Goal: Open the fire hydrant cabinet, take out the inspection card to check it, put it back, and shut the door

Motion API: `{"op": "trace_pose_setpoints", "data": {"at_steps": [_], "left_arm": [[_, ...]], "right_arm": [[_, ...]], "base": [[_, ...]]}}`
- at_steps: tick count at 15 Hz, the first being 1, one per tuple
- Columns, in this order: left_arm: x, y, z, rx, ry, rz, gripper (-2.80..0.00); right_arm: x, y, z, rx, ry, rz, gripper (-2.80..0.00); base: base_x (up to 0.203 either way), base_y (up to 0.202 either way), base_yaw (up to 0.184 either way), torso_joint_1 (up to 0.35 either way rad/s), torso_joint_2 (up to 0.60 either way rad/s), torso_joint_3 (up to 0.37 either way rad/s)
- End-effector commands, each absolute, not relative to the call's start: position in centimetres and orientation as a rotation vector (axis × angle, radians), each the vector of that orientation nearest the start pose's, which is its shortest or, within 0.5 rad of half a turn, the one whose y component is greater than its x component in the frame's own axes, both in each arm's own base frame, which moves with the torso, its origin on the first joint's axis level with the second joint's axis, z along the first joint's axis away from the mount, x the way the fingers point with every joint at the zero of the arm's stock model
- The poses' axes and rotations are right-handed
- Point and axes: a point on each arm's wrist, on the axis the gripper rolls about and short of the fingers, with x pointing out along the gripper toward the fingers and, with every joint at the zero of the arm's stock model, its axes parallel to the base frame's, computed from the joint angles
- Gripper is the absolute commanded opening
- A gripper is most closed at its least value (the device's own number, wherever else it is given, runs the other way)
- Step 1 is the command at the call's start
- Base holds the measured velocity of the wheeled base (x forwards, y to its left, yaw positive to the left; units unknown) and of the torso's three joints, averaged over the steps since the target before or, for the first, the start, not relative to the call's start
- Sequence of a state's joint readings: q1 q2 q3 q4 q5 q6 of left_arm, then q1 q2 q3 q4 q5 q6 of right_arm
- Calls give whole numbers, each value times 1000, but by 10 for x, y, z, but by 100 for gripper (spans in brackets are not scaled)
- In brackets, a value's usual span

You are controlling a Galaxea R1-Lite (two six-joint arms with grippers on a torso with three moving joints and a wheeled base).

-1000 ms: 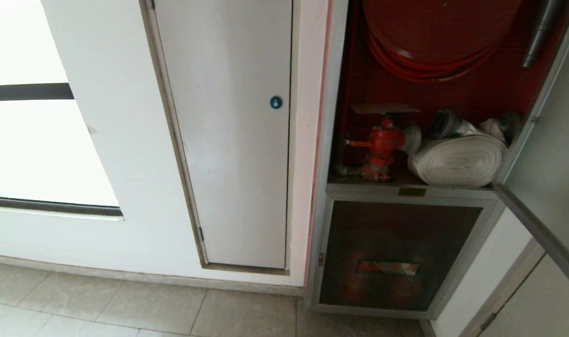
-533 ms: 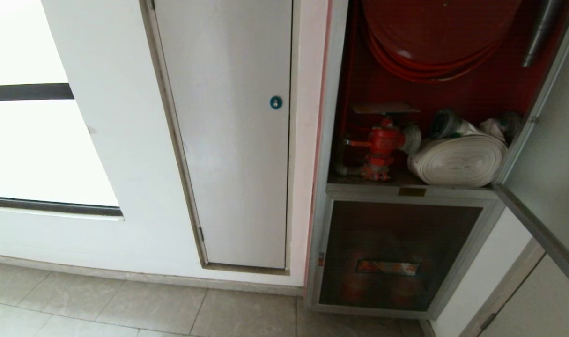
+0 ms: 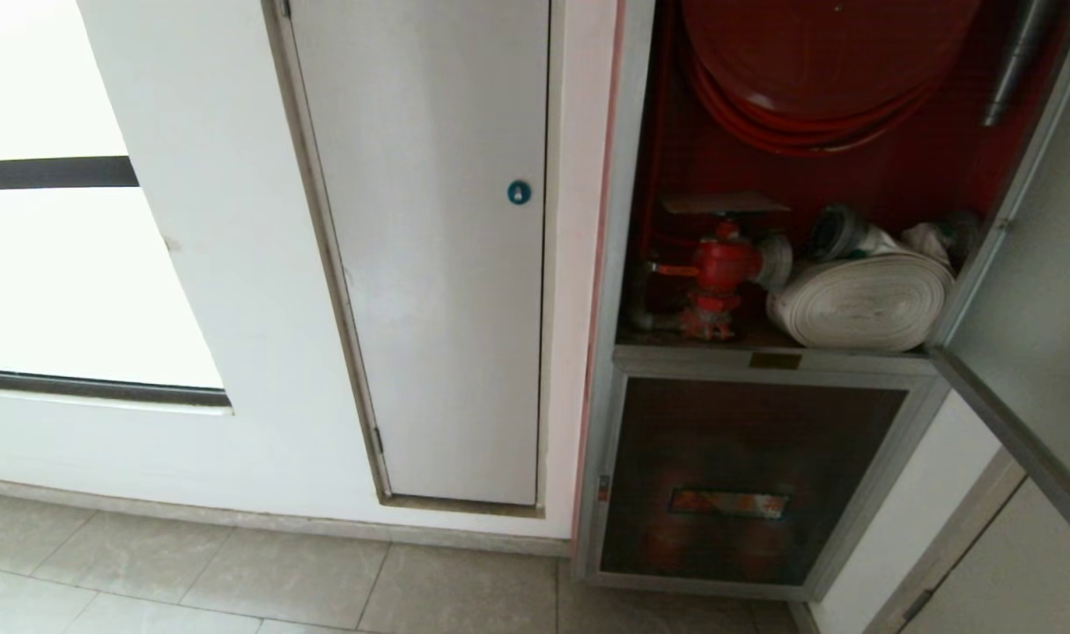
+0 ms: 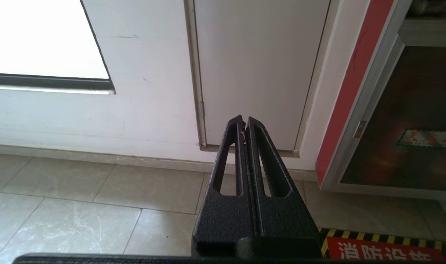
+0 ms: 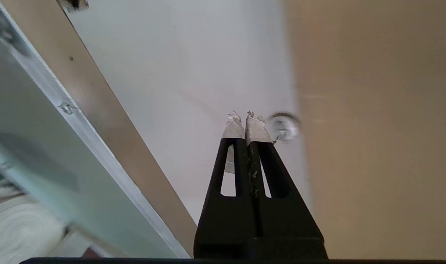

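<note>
The fire hydrant cabinet [image 3: 624, 176] stands open, red inside, holding a red hose reel [image 3: 825, 62], a red valve [image 3: 719, 264] and a white rolled hose [image 3: 860, 304]. Its door [image 3: 1028, 308] is swung out to the right. In the right wrist view my right gripper [image 5: 246, 119] is shut and empty, its white-taped tips pointing past the door's silver frame [image 5: 109, 121] at a pale wall. My left gripper [image 4: 243, 121] hangs parked low, shut, facing the floor and wall. The inspection card lies flat on top of the red valve. Neither arm shows in the head view.
A plain white door with a round blue lock [image 3: 519, 192] is left of the cabinet. Below the cabinet sits a smaller dark panel with a red label [image 3: 728, 502]. A bright window [image 3: 59, 264] is at far left. A red floor marking with yellow-black stripes [image 4: 384, 249] lies on the tiles.
</note>
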State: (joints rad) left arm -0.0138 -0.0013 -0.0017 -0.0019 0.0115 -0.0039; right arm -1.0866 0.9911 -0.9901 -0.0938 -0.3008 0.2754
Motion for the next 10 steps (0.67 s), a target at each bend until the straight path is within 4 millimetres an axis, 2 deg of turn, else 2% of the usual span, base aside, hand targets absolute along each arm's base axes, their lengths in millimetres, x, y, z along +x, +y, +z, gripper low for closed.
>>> {"op": "trace_pose_setpoints", "data": {"at_steps": [1,4,10], "left_arm": [[-23,1,76,-5,-3,-2,-280],[-23,1,76,-5,-3,-2,-280],[-23,1,76,-5,-5,-2,-280]], "right_arm": [[52,-122,328,213,-235,-1350,-280],[63,-139,327,216,-221,-1234,-280],[69,-133,321,234,-171,-1020,-280]], "base": [[0,0,0,0,0,0],[0,0,0,0,0,0],[0,0,0,0,0,0]]}}
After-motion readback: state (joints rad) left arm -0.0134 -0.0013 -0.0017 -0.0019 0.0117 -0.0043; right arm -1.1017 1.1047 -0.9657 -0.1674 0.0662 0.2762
